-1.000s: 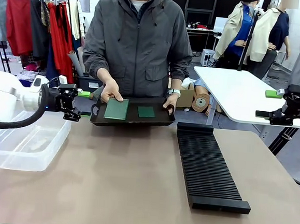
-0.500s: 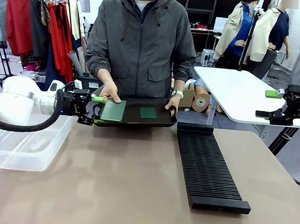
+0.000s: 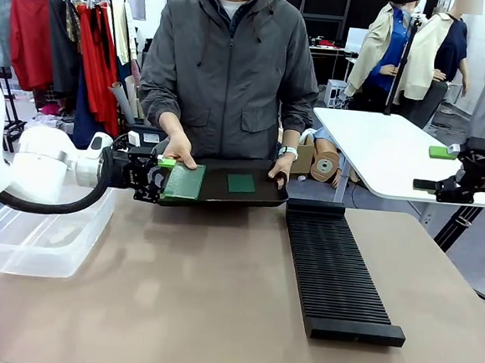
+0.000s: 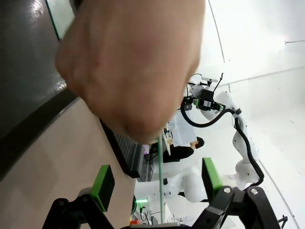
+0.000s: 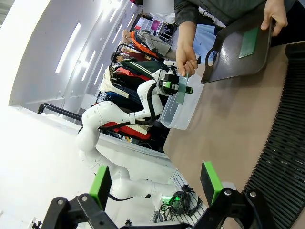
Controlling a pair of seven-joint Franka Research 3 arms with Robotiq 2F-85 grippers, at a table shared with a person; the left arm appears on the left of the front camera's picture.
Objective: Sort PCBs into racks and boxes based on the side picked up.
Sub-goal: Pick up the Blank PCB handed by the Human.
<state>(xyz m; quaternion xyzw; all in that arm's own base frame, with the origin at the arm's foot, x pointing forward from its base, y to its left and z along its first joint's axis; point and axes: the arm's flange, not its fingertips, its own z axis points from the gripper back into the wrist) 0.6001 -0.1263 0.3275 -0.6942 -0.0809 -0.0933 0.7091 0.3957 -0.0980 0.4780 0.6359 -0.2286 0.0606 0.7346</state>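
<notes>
At the left end of the black tray (image 3: 224, 199), we meet the larger PCB (image 3: 184, 180).
The person's hand (image 3: 178, 150) offers it edge-on between our left jaws, which stand spread, not touching it; we should centre, then pinch gently. Our right jaws hang released, far right. We read no writing.

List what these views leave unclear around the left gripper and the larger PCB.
- Front view: the left gripper is too small to tell whether its pads touch the larger PCB.
- Left wrist view: the person's hand, close and blurred, covers most of the tray; the board appears edge-on.
- Right wrist view: the rack is cut off by the picture's right edge.
</notes>
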